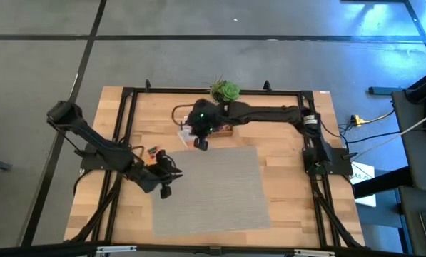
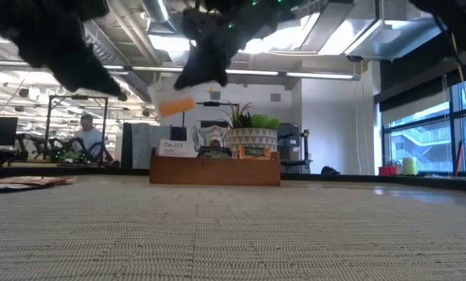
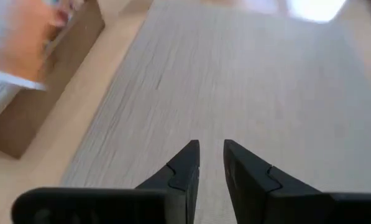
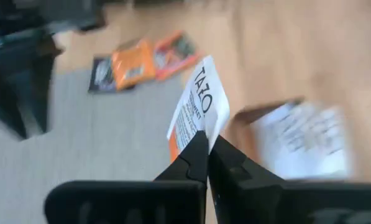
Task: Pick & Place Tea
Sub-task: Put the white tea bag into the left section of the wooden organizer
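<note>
The right pincer point(image 4: 207, 146) is closed on a white-and-orange tea packet point(image 4: 197, 106), gripping its lower corner so that the packet stands up between the two fingers. In the high view this pincer point(image 1: 200, 143) hangs just beside the wooden tray point(image 1: 223, 130) at the far edge of the grey mat point(image 1: 213, 185). In the low view the packet point(image 2: 174, 105) hangs clear of the table, above and in front of the tray point(image 2: 215, 169).

The left pincer point(image 3: 211, 155) stands narrowly apart with nothing between its fingers. It hovers over the far-left part of the mat point(image 3: 235, 81).

Loose packets point(image 4: 135, 62) lie beyond the right pincer, on the wood of the table point(image 1: 291, 207) at the mat's edge and close to the left arm. At least three are visible: one dark, two orange. The high view shows the same small group point(image 1: 153, 152) just beside the left pincer point(image 1: 164, 191).

Progress assessment:
- The tray already carries some packets, seen upright in the low view; their number cannot be determined.
- One packet is in transit in the right pincer, lifted but not yet deposited.
- Several packets remain on the table for collection.

The task appears to be partway through, with the present cycle at the carry stage.
</note>
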`<move>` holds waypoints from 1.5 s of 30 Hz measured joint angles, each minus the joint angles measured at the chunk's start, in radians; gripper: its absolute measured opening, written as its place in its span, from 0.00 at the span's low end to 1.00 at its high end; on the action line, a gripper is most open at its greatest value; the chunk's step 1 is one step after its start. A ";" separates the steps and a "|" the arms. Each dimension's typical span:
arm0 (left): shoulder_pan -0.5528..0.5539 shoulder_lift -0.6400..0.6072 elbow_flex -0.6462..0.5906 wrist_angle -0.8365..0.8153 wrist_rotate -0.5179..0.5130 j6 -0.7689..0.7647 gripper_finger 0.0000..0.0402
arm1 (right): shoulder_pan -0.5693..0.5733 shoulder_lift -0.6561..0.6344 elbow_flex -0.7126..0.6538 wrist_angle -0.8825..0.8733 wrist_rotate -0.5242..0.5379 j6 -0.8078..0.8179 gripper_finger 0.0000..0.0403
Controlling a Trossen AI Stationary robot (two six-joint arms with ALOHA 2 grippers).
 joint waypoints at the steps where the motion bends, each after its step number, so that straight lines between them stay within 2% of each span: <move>1: -0.003 -0.023 0.000 0.000 0.000 0.000 0.17 | 0.000 -0.018 -0.014 0.025 0.014 -0.014 0.02; 7: -0.037 -0.102 0.000 0.000 -0.036 0.034 0.17 | -0.026 -0.116 -0.261 0.236 0.043 -0.023 0.01; 12: -0.048 -0.112 0.001 0.003 -0.085 0.089 0.18 | -0.075 -0.151 -0.476 0.657 0.019 0.008 0.02; 17: -0.047 -0.112 0.002 0.003 -0.095 0.112 0.18 | -0.075 -0.123 -0.573 0.781 0.102 0.008 0.02; 22: -0.047 -0.112 0.002 0.003 -0.098 0.112 0.18 | -0.078 -0.088 -0.610 0.917 0.137 -0.062 0.02; 26: -0.047 -0.112 0.002 0.003 -0.101 0.103 0.18 | -0.076 -0.080 -0.611 0.921 0.184 -0.084 0.02; 45: -0.047 -0.113 0.003 0.010 -0.102 0.100 0.17 | -0.063 0.031 -0.611 1.025 0.190 -0.148 0.02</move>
